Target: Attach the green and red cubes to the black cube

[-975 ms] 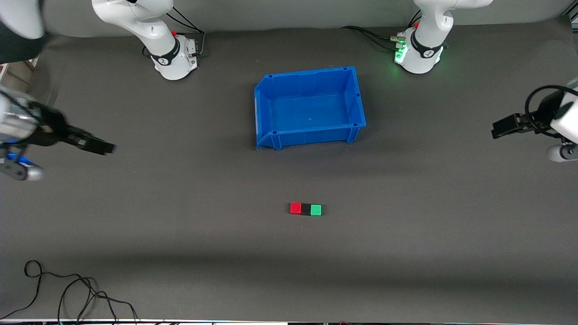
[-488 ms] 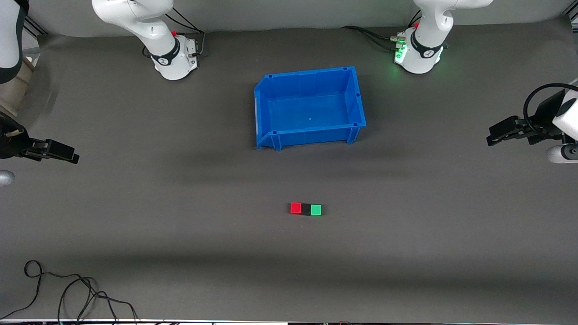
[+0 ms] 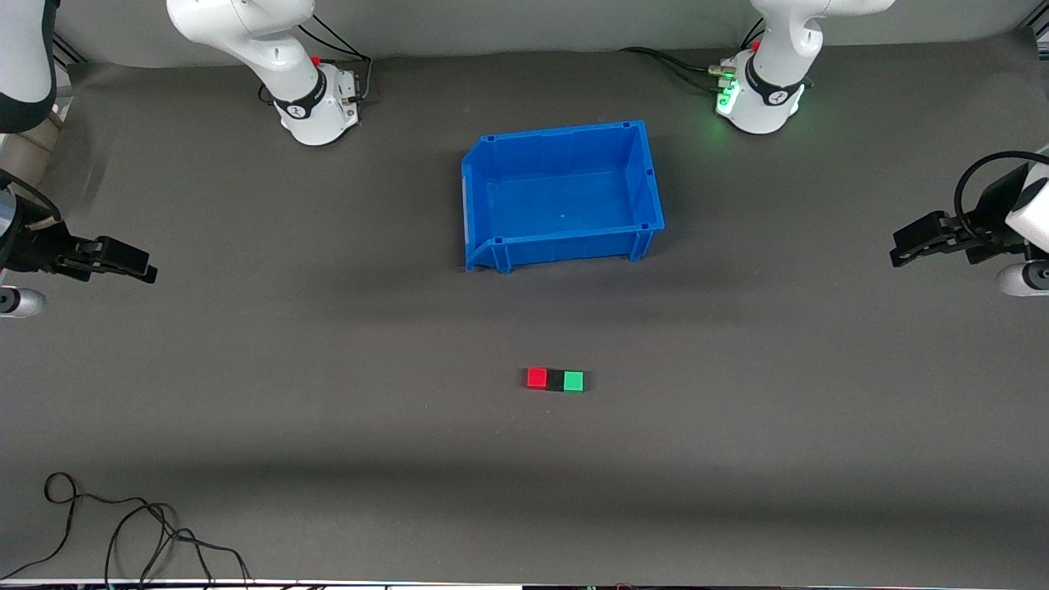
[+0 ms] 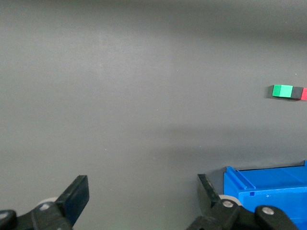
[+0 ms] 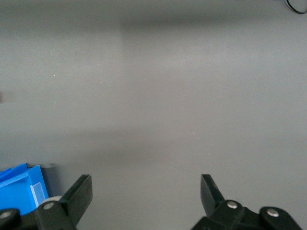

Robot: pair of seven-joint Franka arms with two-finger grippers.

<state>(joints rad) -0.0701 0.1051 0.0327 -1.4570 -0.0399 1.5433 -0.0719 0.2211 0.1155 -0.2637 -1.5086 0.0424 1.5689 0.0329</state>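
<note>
The red cube (image 3: 537, 377), the black cube (image 3: 555, 379) and the green cube (image 3: 573, 380) lie touching in one row on the grey mat, black in the middle, nearer to the front camera than the blue bin. The left wrist view shows the green cube (image 4: 282, 90), the black cube (image 4: 297, 92) and an edge of the red cube (image 4: 304, 93). My left gripper (image 3: 899, 246) (image 4: 142, 189) hangs open and empty over the mat at the left arm's end of the table. My right gripper (image 3: 146, 269) (image 5: 146, 187) is open and empty over the right arm's end.
An empty blue bin (image 3: 565, 246) (image 4: 268, 191) (image 5: 19, 189) stands mid-table between the cubes and the robot bases. Loose black cables (image 3: 123, 533) lie at the mat's near corner on the right arm's end.
My right gripper has drawn back toward the right arm's end of the table. The left gripper has barely shifted. The row of cubes has not moved.
</note>
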